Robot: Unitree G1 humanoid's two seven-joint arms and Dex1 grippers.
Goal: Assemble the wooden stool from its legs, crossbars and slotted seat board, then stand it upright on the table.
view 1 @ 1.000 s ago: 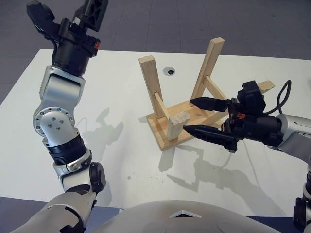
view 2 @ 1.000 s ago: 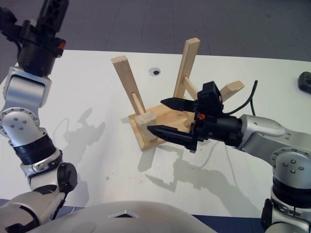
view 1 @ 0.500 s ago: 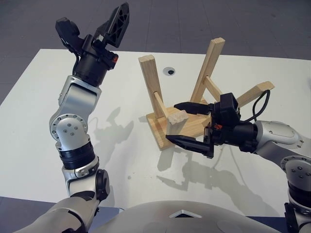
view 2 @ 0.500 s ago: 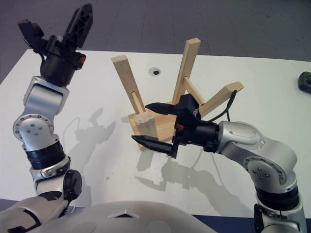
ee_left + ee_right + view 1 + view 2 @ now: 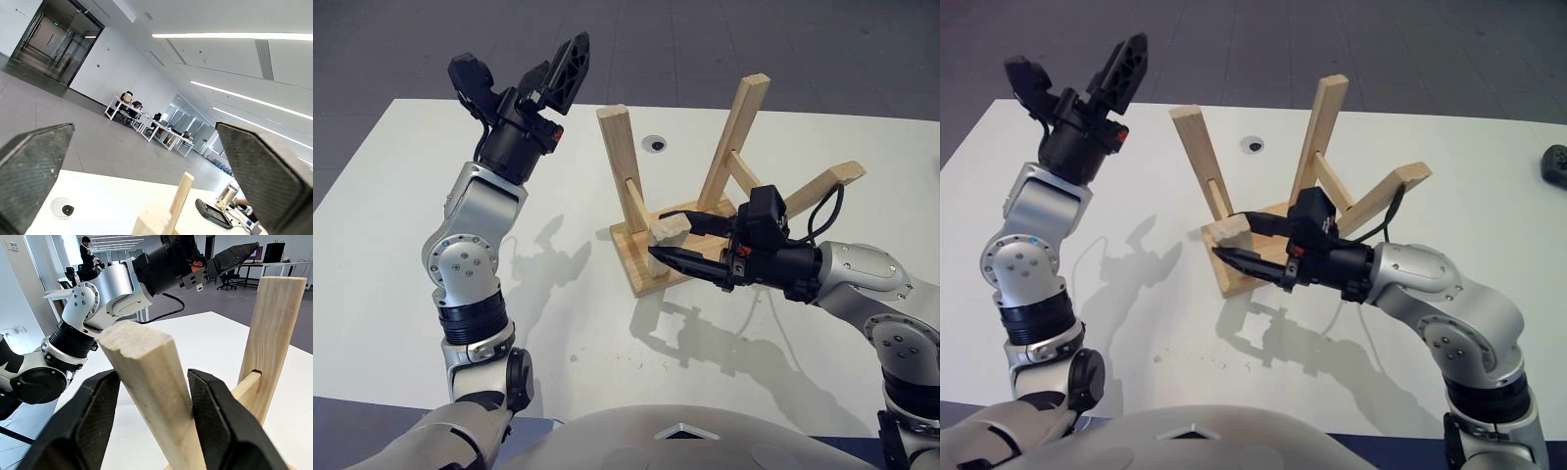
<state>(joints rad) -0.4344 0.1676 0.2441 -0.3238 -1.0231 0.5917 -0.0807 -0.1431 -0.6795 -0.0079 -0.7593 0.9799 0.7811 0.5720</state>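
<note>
Four legs rise from the slotted seat board (image 5: pixel 631 262), which lies flat near the middle of the white bench (image 5: pixel 391 166), so your stool stands upside down. Two tall legs (image 5: pixel 622 157) (image 5: pixel 739 122) point up at the far side, a third leg (image 5: pixel 822 184) slants out low toward the right, and a short leg (image 5: pixel 670 227) with a rough-cut end leans at the near left corner. A crossbar (image 5: pixel 744 168) runs at an angle off the taller right-hand leg.

Your right gripper (image 5: pixel 659 235) comes in low from the right, and its jaws are closed on the short leg, one pad pressed to each side just below its top. Your left gripper (image 5: pixel 521 59) hangs high over the far left of the bench, well apart from the stool, its jaws spread wide with nothing between them.

A small round hole (image 5: pixel 656 144) sits in the bench behind the stool, and a dark device (image 5: pixel 1555 162) lies at the far right edge.
</note>
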